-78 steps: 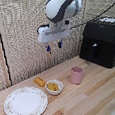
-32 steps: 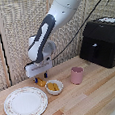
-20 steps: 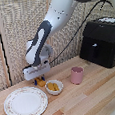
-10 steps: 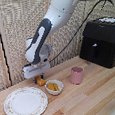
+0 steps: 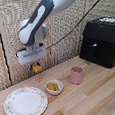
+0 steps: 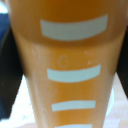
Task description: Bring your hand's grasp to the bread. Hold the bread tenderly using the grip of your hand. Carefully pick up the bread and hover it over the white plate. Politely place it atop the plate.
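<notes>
The claw (image 5: pixel 35 66) hangs above the table (image 5: pixel 92 98), closed on the bread (image 5: pixel 36 68), a small golden-brown roll; the white plate (image 5: pixel 25 102) lies below, apart from it.

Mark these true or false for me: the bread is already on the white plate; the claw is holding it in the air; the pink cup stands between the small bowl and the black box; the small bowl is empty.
1. The bread lies on the white plate. False: it is up in the air.
2. The claw holds the bread. True.
3. The pink cup stands between the small bowl and the black box. True.
4. The small bowl is empty. False: it holds yellow-orange pieces.
</notes>
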You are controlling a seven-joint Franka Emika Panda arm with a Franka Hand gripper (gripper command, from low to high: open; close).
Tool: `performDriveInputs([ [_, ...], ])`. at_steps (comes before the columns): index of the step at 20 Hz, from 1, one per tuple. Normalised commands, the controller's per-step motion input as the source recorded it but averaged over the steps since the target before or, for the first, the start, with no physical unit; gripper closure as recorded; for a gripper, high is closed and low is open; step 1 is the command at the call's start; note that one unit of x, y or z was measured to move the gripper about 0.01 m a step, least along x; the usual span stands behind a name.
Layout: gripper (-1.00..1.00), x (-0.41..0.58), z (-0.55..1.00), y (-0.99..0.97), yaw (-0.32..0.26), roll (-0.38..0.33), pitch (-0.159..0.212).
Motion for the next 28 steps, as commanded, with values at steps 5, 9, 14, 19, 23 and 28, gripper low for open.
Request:
performDriveInputs([
  [5, 1.00, -0.322, 0.50, 0.71, -0.043, 0.000, -0.005],
  [9, 1.00, -0.259, 0.09, 0.79, -0.032, -0.011, 0.009],
  [14, 1.00, -0.219, -0.16, 0.67, -0.006, -0.015, 0.039],
  [19, 1.00, -0.225, -0.45, 0.40, 0.000, -0.029, 0.031],
  [23, 1.00, -0.266, -0.55, 0.30, 0.008, -0.072, 0.040],
  [28, 1.00, -0.276, -0.53, 0.31, 0.004, -0.070, 0.064],
])
